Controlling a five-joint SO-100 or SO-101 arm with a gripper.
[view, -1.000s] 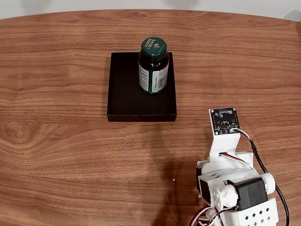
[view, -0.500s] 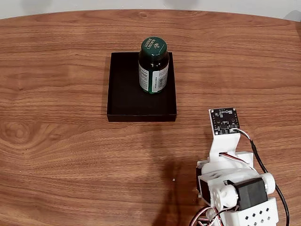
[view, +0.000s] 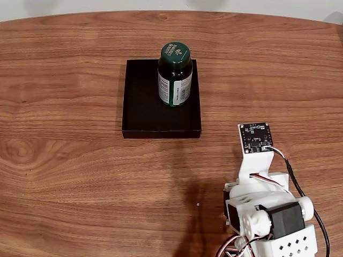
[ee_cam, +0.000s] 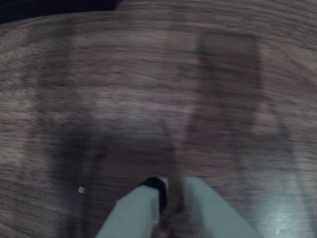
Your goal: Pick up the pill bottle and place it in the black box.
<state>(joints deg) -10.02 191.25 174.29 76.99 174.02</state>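
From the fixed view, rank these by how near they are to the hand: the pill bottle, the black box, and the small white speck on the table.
1. White speck: on the wood just left of the arm, and beside the hand in the wrist view.
2. Black box: farther up the table; its front wall comes first.
3. Pill bottle: upright at the box's back right.

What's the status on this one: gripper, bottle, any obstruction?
Gripper shut, empty, low over bare table. Pill bottle upright inside the black box, toward its far right corner in the fixed view. Nothing in the way.
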